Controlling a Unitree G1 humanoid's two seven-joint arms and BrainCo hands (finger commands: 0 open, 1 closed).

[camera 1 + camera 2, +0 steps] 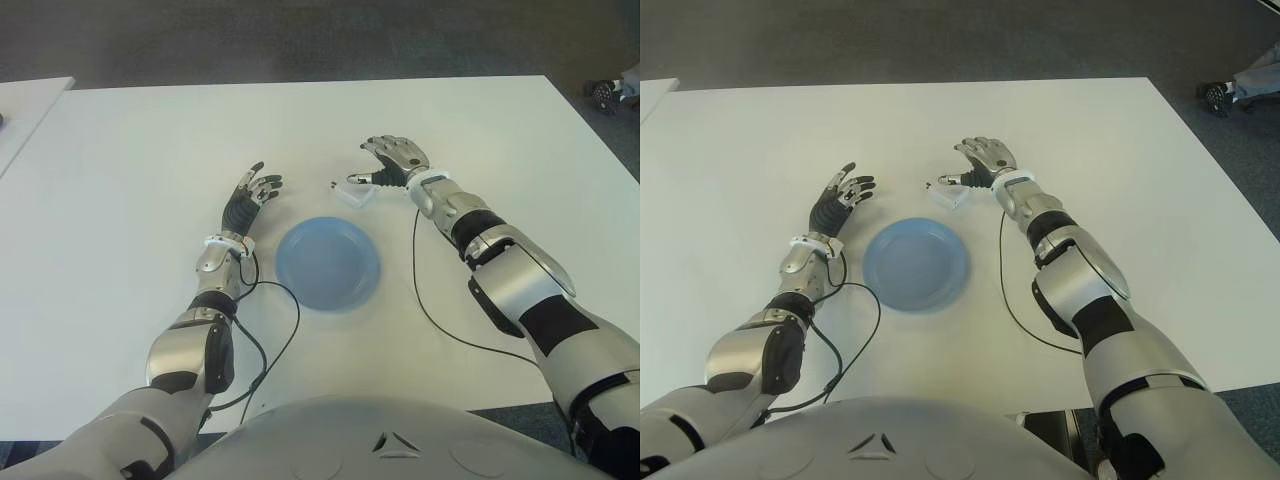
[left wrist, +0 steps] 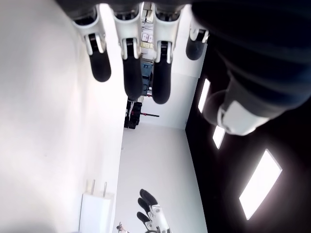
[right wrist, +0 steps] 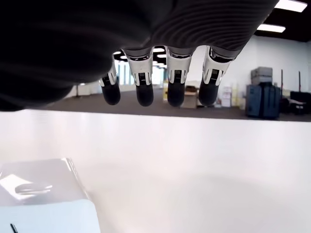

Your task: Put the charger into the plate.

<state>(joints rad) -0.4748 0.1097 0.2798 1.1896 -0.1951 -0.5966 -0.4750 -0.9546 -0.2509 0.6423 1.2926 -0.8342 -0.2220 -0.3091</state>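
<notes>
The white charger [image 1: 355, 192] lies on the table just beyond the blue plate [image 1: 328, 262], toward its far right rim. My right hand [image 1: 393, 160] sits directly right of the charger, fingers extended, thumb tip at the charger's edge. In the right wrist view the charger [image 3: 43, 194] shows below the straight fingers [image 3: 175, 87], not enclosed by them. My left hand [image 1: 254, 195] is left of the plate with its fingers spread and nothing in it. The left wrist view shows the charger [image 2: 97, 213] with its prongs up, far off.
The white table [image 1: 150, 150] reaches well beyond both hands. Black cables [image 1: 425, 300] trail from each wrist across the table near the plate. A second white table [image 1: 25, 110] stands at the far left. A person's dark shoe rests on the floor at the far right.
</notes>
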